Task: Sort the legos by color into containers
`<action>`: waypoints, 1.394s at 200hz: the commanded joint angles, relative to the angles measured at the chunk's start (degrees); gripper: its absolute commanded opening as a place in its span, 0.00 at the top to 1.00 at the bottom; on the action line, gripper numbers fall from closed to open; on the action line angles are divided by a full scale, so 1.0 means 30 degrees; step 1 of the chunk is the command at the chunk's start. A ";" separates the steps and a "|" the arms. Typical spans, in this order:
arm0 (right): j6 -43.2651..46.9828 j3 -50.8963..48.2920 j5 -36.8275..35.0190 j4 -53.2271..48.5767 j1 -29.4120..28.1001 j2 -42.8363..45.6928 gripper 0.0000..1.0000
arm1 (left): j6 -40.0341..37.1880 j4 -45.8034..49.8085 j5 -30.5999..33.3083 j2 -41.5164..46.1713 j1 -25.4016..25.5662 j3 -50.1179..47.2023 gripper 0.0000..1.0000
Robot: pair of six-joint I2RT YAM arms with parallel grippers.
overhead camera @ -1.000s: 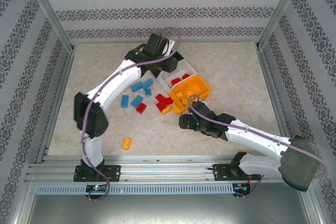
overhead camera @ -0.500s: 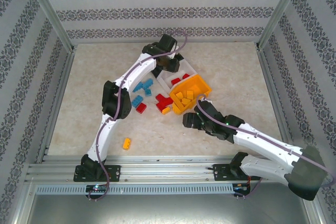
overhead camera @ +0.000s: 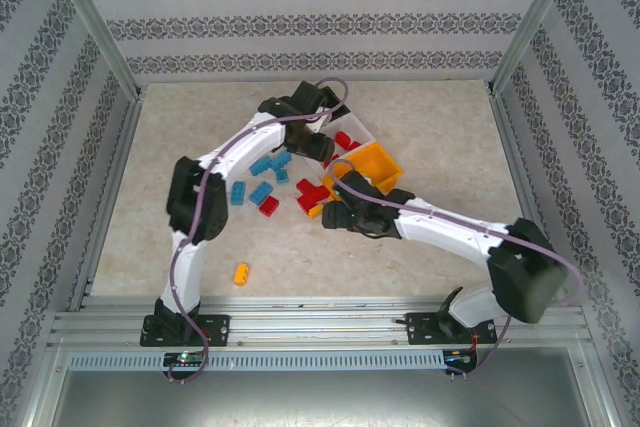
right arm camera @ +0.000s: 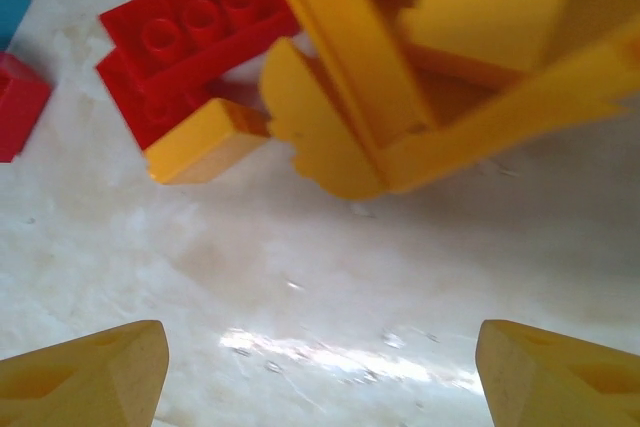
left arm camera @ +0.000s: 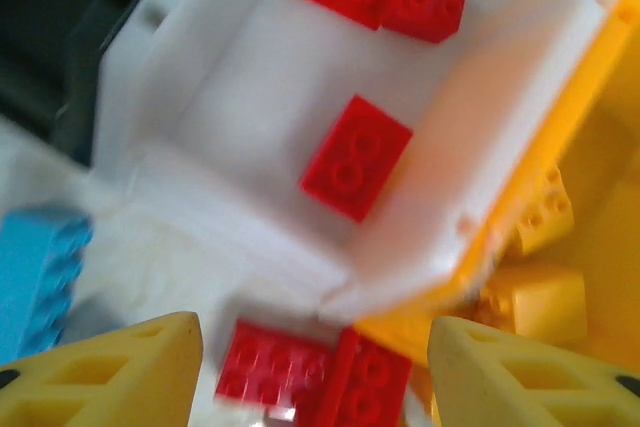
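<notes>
My left gripper [overhead camera: 320, 150] hangs open over the front lip of the white bin [left arm camera: 240, 117], which holds three red bricks [left arm camera: 355, 157]. Below its fingers [left arm camera: 110, 372] two more red bricks [left arm camera: 275, 362] lie on the table. The orange-yellow bin [overhead camera: 372, 165] adjoins on the right with yellow bricks [left arm camera: 545, 212] inside. My right gripper [overhead camera: 333, 213] stands open and empty low over bare table in front of that bin [right arm camera: 400, 77]. Ahead of it lie a red cluster [right arm camera: 190, 37] and an orange brick [right arm camera: 205, 137]. A corner of the black bin [left arm camera: 60, 27] shows at the white bin's far side.
Light blue bricks [overhead camera: 270, 163] and one red brick [overhead camera: 269, 205] lie left of the bins. A lone orange brick [overhead camera: 241, 272] sits near the front left. The tabletop [overhead camera: 450, 137] is walled by a metal frame and patterned panels.
My left gripper has come down over the white bin's front. My right gripper has swung left, to the front left corner of the orange-yellow bin.
</notes>
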State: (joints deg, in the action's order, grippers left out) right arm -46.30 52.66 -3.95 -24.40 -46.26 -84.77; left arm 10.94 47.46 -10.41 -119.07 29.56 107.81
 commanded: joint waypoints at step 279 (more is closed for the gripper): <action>-0.2152 0.4360 -0.0814 -0.1038 -0.0556 -0.5848 0.88 | -0.0795 -0.0852 0.3457 1.4248 -0.1149 -1.3338 0.33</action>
State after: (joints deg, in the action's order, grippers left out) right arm -52.64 67.35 -4.14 -25.34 -46.39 -106.02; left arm 8.10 43.90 0.23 -78.00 26.83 67.35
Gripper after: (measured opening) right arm 0.164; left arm 0.666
